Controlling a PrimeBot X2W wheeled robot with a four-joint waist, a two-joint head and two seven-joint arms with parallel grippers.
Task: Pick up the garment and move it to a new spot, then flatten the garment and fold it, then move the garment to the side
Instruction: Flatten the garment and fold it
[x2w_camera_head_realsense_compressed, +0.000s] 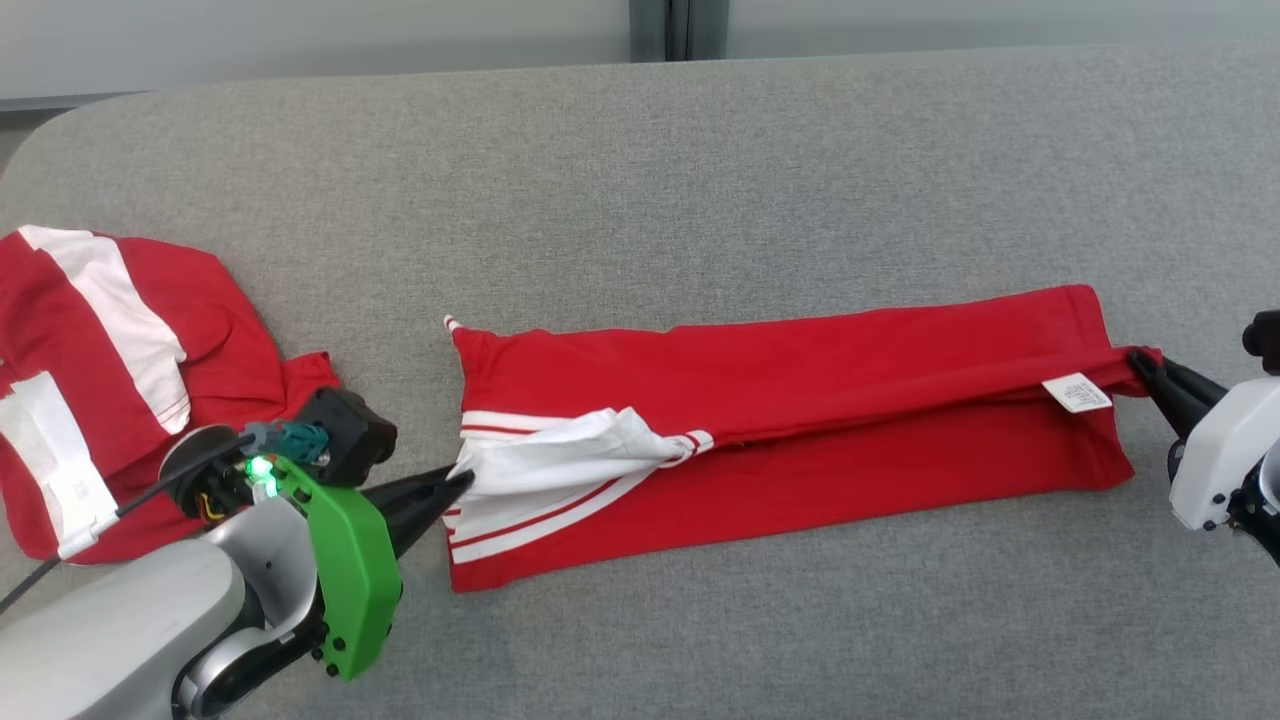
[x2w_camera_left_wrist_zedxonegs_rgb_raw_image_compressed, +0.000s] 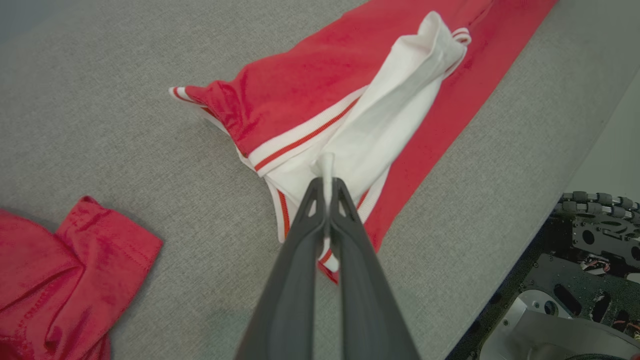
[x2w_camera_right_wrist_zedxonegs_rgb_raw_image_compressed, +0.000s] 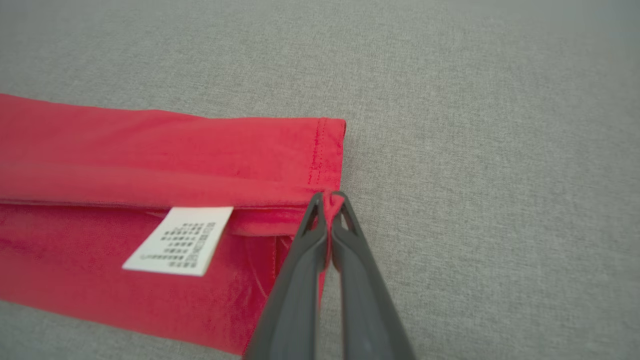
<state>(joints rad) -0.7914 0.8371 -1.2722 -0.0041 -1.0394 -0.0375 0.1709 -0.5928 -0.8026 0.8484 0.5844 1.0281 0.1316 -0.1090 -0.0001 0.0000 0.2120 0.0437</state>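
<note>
The garment (x2w_camera_head_realsense_compressed: 800, 400) is a red top with white panels and red-white striped trim, folded lengthwise into a long band across the grey table (x2w_camera_head_realsense_compressed: 640, 170). My left gripper (x2w_camera_head_realsense_compressed: 462, 482) is shut on a white fold at the band's left end; the left wrist view has the garment (x2w_camera_left_wrist_zedxonegs_rgb_raw_image_compressed: 310, 85) pinched between my left gripper (x2w_camera_left_wrist_zedxonegs_rgb_raw_image_compressed: 326, 186) tips. At the right end, my right gripper (x2w_camera_head_realsense_compressed: 1142, 362) is shut on the red hem corner next to a white care label (x2w_camera_head_realsense_compressed: 1077, 392). The right wrist view has the garment (x2w_camera_right_wrist_zedxonegs_rgb_raw_image_compressed: 150, 160) hem nipped in my right gripper (x2w_camera_right_wrist_zedxonegs_rgb_raw_image_compressed: 330, 199).
A second red-and-white garment (x2w_camera_head_realsense_compressed: 110, 360) lies crumpled at the table's left edge, behind my left arm; its red sleeve (x2w_camera_left_wrist_zedxonegs_rgb_raw_image_compressed: 65, 280) is in the left wrist view. The robot's base (x2w_camera_left_wrist_zedxonegs_rgb_raw_image_compressed: 575, 280) stands below the table's front edge.
</note>
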